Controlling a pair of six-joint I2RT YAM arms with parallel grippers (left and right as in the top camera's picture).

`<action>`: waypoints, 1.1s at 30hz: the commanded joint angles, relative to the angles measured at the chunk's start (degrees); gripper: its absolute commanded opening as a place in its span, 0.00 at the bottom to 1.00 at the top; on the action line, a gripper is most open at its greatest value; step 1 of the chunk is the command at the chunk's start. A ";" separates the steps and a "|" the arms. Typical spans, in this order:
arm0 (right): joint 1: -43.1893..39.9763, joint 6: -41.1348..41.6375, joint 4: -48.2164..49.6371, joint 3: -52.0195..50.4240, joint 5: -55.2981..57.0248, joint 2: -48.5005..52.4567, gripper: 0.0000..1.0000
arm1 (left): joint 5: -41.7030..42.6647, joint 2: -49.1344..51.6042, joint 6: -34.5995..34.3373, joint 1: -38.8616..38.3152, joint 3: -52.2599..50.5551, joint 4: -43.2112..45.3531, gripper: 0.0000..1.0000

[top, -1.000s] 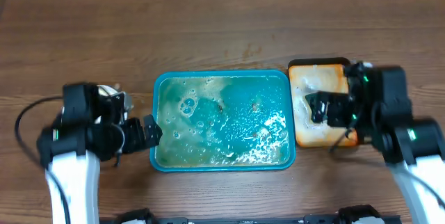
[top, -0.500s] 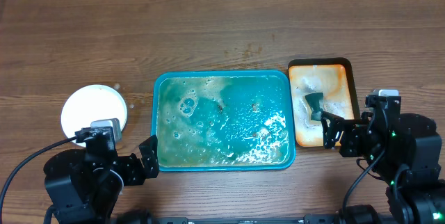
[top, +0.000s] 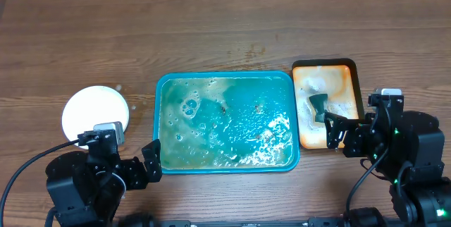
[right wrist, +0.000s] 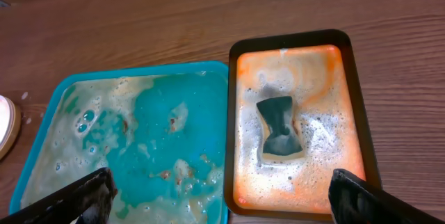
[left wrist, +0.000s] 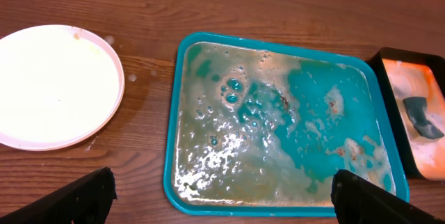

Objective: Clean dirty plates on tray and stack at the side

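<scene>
The teal tray [top: 225,75] lies mid-table, full of soapy foam and brown bits, with no plate on it; it also shows in the left wrist view [left wrist: 172,126] and the right wrist view [right wrist: 149,109]. A round white plate [top: 93,108] sits on the table left of the tray, clean on top [left wrist: 52,85]; I cannot tell whether others lie beneath it. My left gripper [top: 146,167] is open and empty near the tray's front left corner [left wrist: 226,203]. My right gripper [top: 337,132] is open and empty [right wrist: 222,200] over the front of the orange tray.
A small orange-brown tray with a black rim [top: 323,62] stands right of the teal tray, foamy, with a dark sponge [top: 318,106] in it [right wrist: 280,126]. Water drops lie on the wood beside the plate.
Over the last second both arms have drawn back toward the near table edge, uncovering the white plate. In the last half second hardly anything moved.
</scene>
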 commanded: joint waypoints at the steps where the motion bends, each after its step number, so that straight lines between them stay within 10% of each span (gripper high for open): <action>1: -0.46 -1.40 0.22 -0.35 3.52 -1.40 1.00 | 0.44 -0.42 1.66 -0.17 -0.68 -0.04 1.00; 17: -0.44 -1.55 17.51 -16.52 5.92 -26.91 1.00 | 0.44 -0.42 1.66 -0.17 -0.68 -0.02 1.00; 33: -0.37 -1.57 60.83 -46.80 5.03 -40.30 1.00 | 0.44 -0.42 1.68 -0.17 -0.68 -0.04 1.00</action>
